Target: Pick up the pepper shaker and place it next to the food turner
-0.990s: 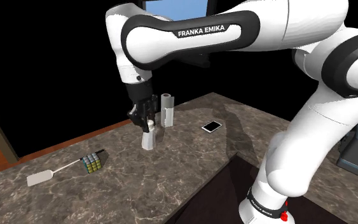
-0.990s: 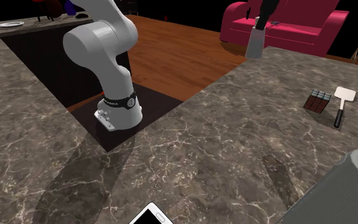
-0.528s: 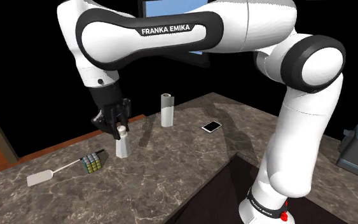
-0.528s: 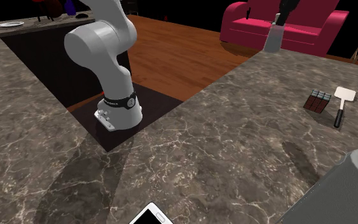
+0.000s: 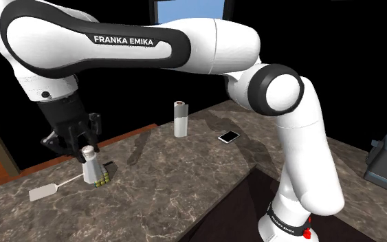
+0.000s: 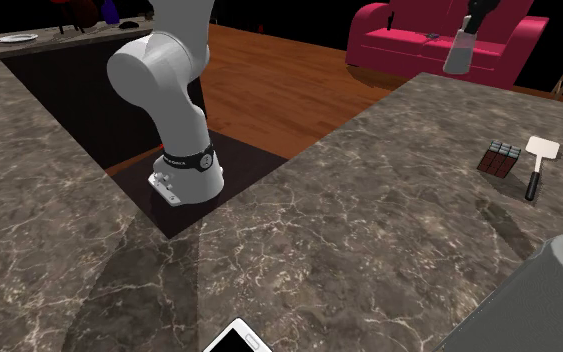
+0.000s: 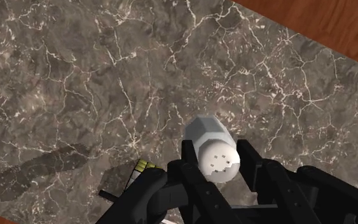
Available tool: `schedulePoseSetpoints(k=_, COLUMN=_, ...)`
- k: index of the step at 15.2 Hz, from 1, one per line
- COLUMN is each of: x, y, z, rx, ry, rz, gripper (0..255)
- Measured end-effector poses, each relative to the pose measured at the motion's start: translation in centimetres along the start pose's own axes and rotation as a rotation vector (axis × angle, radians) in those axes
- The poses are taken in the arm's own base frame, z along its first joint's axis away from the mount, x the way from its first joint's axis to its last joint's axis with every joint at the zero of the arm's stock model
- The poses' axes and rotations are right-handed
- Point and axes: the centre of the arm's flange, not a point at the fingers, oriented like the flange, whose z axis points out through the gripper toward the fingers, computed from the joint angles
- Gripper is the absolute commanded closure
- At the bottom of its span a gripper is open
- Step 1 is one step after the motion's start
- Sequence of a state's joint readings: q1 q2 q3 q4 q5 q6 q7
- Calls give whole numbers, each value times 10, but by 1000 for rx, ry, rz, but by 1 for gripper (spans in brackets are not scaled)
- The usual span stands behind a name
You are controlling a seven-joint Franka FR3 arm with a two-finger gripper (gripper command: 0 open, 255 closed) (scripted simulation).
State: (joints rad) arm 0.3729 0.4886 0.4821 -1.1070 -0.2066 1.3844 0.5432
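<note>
The marble counter (image 5: 185, 179) carries the scene, and the white arm (image 5: 150, 45) stretches over its end by the wood floor. The black gripper (image 5: 86, 150) pinches the pale pepper shaker (image 5: 91, 166) by its top, upright above the surface. It hangs close to the cube (image 5: 103, 179) and the food turner (image 5: 47, 190).

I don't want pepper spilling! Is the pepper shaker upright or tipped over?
Upright: the pepper shaker hangs cap-up, clasped by the end effector above the counter.
</note>
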Motion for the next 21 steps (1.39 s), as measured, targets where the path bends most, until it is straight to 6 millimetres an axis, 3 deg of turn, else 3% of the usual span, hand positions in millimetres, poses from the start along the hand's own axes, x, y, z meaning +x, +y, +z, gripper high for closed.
schedulePoseSetpoints(k=6, x=20, y=-10, z=24, rx=-1, ry=-2, rz=5, gripper=255)
schedulePoseSetpoints(k=21, x=32, y=-17, z=102, rx=-1, ry=-2, rz=5, gripper=255)
